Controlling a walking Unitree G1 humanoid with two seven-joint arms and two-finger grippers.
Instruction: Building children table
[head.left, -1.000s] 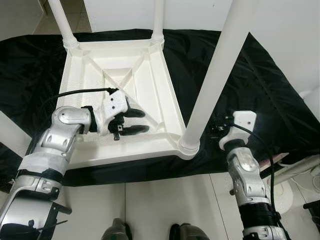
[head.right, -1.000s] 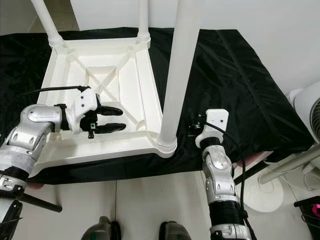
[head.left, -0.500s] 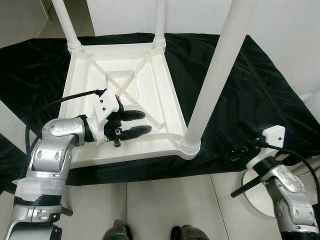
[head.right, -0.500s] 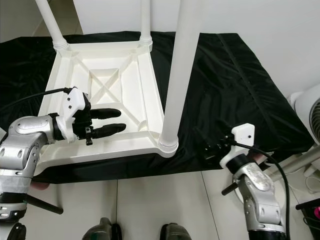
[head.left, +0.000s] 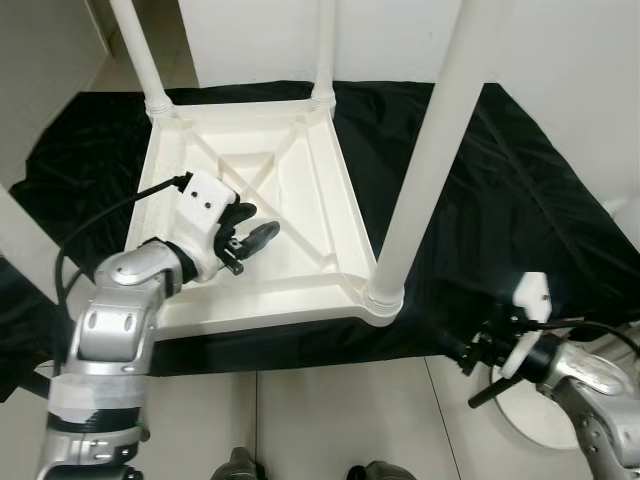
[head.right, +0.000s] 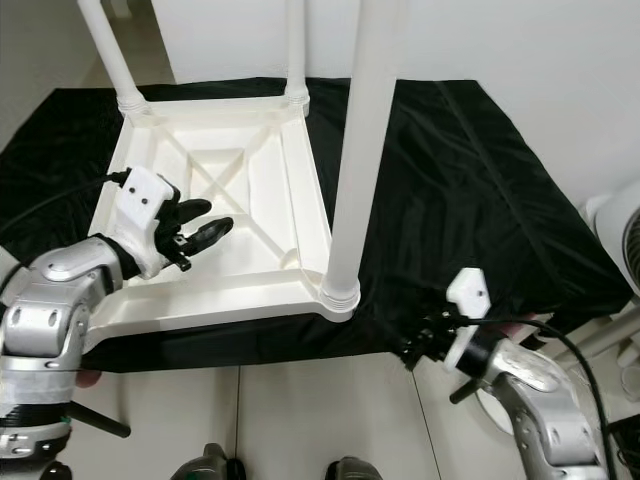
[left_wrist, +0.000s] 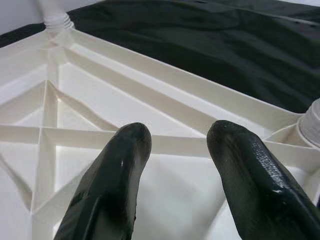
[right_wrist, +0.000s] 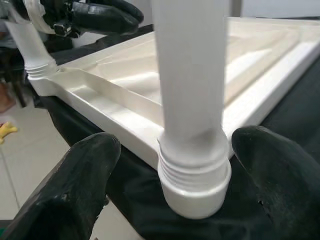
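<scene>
Now right gripper (head.right: 425, 346) has backed off near leg (head.left: 425, 190), fingers wide, empty. Left gripper (head.left: 247, 243) over upturned tabletop (head.left: 290, 200), fingers apart, empty. Leg prob. seated.

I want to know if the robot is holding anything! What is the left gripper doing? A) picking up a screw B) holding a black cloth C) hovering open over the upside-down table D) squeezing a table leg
C: the left gripper has its two black fingers apart with nothing between them, above the ribbed underside of the white table.
</scene>
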